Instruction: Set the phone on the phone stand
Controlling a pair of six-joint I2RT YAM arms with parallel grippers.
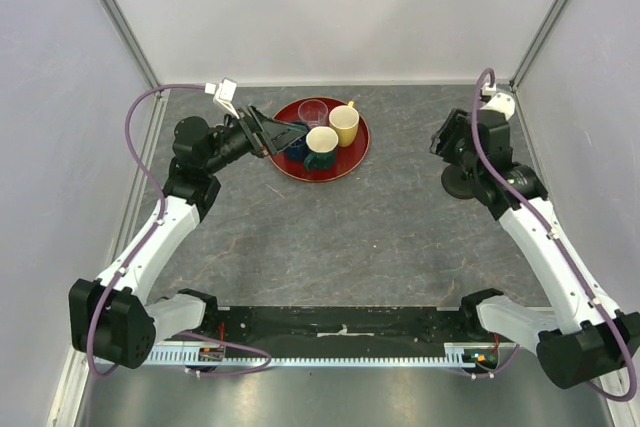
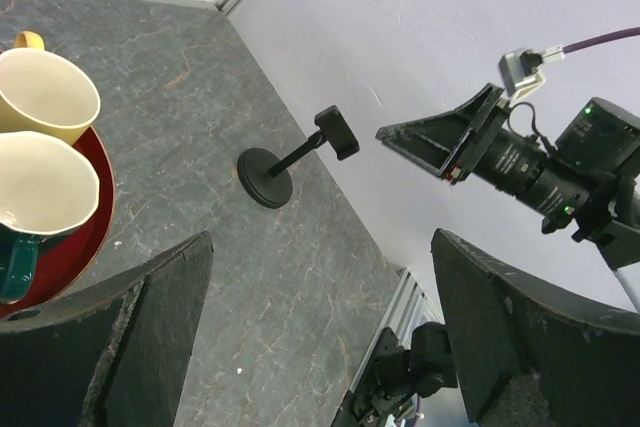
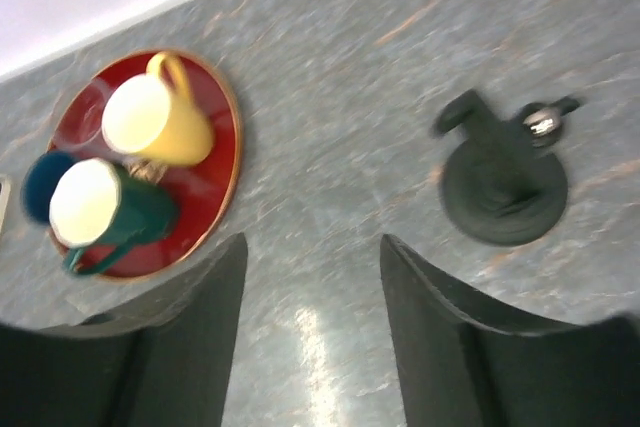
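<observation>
Two tools from above: the left tool (image 1: 272,135) spread at the red tray (image 1: 350,162), well apart from the phone stand (image 1: 462,185); the right tool (image 1: 447,139) just beside that stand. Left wrist: stand bare. Right wrist: fingers (image 3: 170,337) parted, empty; a pale sliver (image 3: 3,202) far from the stand may be the phone, I cannot tell. Likely stiff, thin, slick: pinch its long edges.

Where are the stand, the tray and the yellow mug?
stand (image 3: 505,192): right wrist view, disc base.
tray (image 3: 212,197): right wrist view, bare red floor.
yellow mug (image 1: 344,122): top view, its open top.
</observation>
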